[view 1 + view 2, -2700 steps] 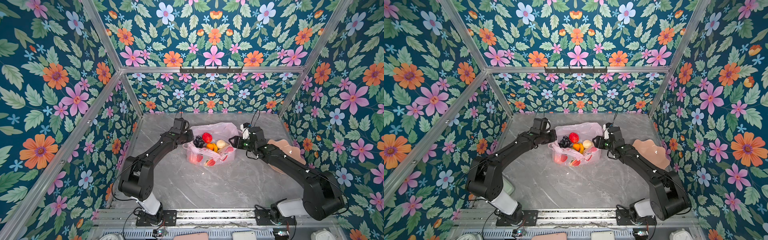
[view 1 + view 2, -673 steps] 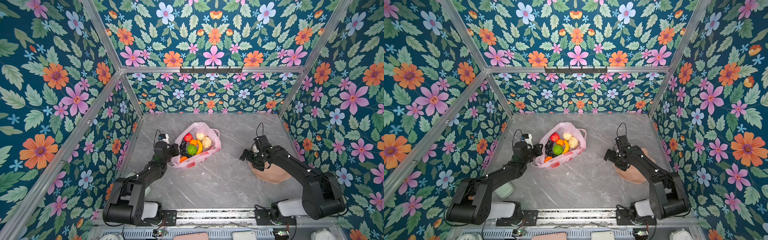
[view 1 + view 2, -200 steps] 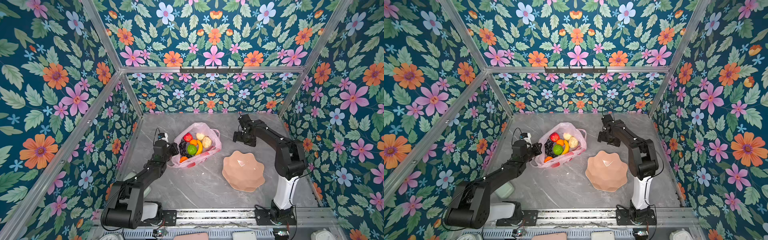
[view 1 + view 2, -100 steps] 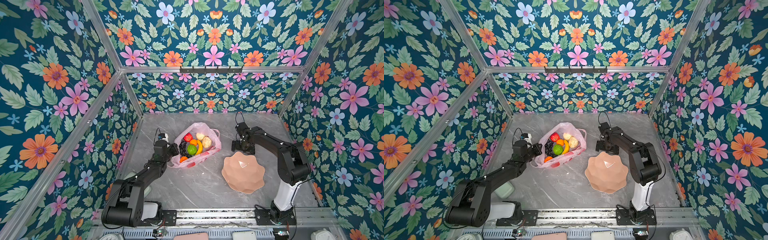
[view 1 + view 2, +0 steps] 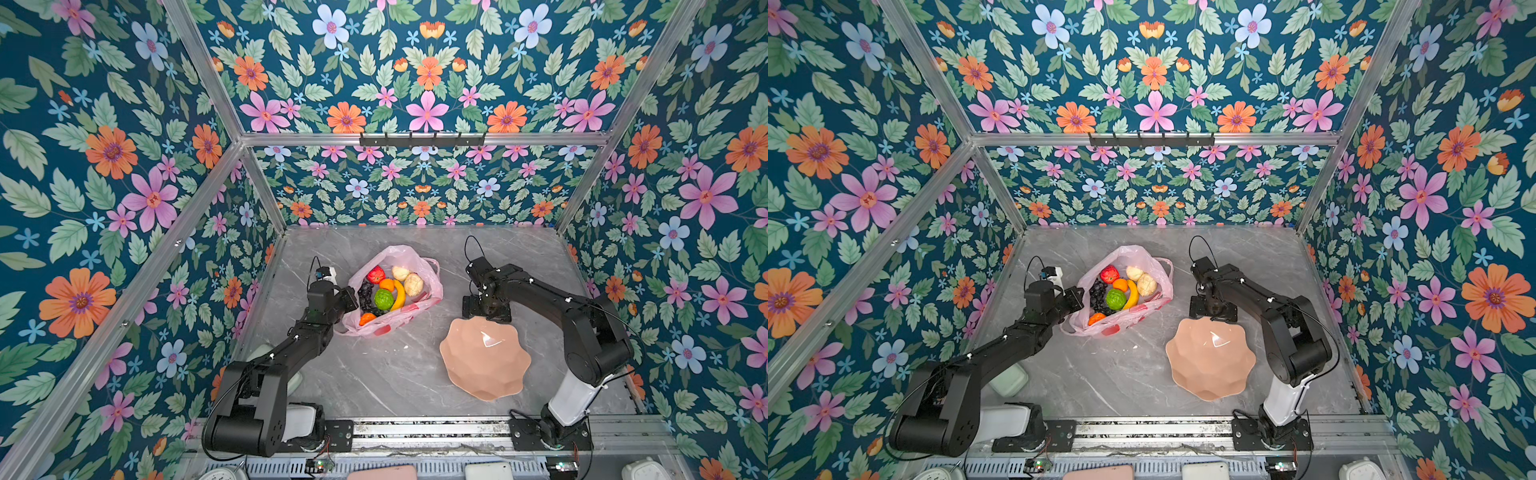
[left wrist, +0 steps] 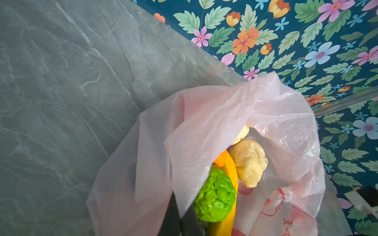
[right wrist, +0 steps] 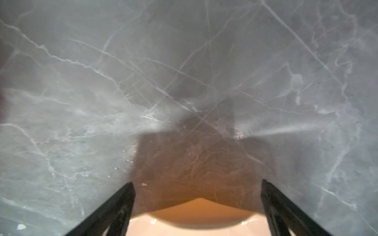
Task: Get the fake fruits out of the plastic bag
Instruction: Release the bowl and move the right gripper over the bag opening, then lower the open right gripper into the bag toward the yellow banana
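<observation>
The pink plastic bag (image 5: 400,254) (image 5: 1126,252) lies open at the table's middle-left. In it are the fake fruits: a red one (image 5: 375,274), an orange (image 5: 386,284), a banana (image 5: 400,296), a bumpy green one (image 5: 383,299) (image 6: 214,199), dark grapes (image 5: 365,291) and cream lumps (image 5: 413,284) (image 6: 249,161). My left gripper (image 5: 351,297) (image 6: 180,206) is shut on the bag's left rim film. My right gripper (image 5: 484,309) (image 7: 197,183) stands open and empty, low over the table at the far rim of the plate.
A peach-pink scalloped plate (image 5: 484,359) (image 7: 196,220) lies empty at front right, its far rim between my right fingers. A pale green object (image 5: 1009,380) sits under the left arm. Floral walls close three sides and a metal rail (image 5: 415,428) runs along the front.
My right gripper has come forward from the back of the table and down to the plate's far rim, still open. The left gripper and the bag have moved to the left.
</observation>
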Controlling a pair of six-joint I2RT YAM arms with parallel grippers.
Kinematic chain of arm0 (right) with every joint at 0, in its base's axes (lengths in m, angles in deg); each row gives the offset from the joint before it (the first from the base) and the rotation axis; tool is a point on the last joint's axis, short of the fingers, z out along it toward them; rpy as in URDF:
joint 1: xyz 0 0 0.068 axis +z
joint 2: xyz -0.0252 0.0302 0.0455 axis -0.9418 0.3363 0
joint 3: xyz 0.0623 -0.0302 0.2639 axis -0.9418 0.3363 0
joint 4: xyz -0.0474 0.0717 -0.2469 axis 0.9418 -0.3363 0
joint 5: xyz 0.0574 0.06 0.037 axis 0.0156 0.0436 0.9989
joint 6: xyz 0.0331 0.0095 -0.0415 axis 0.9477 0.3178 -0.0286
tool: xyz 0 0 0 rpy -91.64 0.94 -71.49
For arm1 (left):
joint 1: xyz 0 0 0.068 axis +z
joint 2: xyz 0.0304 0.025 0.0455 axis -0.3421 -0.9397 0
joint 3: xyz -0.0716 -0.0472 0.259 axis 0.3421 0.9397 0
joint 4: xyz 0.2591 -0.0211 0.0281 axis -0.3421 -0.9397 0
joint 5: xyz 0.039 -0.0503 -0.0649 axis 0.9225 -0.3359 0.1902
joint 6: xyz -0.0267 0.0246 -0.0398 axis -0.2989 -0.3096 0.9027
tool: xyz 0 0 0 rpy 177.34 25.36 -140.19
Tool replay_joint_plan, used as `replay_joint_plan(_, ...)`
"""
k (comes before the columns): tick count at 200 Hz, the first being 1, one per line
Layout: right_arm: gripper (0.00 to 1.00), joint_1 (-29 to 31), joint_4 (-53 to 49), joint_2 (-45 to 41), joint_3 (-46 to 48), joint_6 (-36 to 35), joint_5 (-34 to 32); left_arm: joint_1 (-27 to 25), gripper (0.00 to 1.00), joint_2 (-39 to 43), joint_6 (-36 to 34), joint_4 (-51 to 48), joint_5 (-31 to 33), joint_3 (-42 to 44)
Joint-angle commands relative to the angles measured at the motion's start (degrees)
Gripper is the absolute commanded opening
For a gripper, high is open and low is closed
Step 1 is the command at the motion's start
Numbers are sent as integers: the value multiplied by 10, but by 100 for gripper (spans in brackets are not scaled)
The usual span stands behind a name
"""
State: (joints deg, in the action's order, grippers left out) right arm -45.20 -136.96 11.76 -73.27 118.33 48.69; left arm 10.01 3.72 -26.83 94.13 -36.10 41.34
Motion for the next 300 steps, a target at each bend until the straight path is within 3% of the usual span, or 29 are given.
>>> replay_joint_plan(1,97,5,-11,-13,15,13,3,0,0,4,-1,3,-1,2)
replay_joint_plan(34,97,5,-27,-31,2,11,-23,0,0,2,-1,2,-4,0)
replay_joint_plan(65,97,15,-48,-39,-66,-10,-76,0,0,7,2,0,-4,-1)
replay_joint_plan(88,97,37,-44,-28,-132,-29,-76,0,0,14,2,-6,-4,0)
replay_joint_plan(180,85,203,-28,159,-366,-62,-37,-32,0,56,27,-26,7,15)
replay_joint_plan(221,81,229,-13,207,-365,-62,-18,-43,0,61,40,-25,27,30)
replay_joint_plan(264,77,235,5,204,-300,-56,-9,-37,0,59,69,-64,94,30)
replay_joint_plan(300,75,235,20,208,-268,-51,-3,-27,0,59,78,-69,107,35)
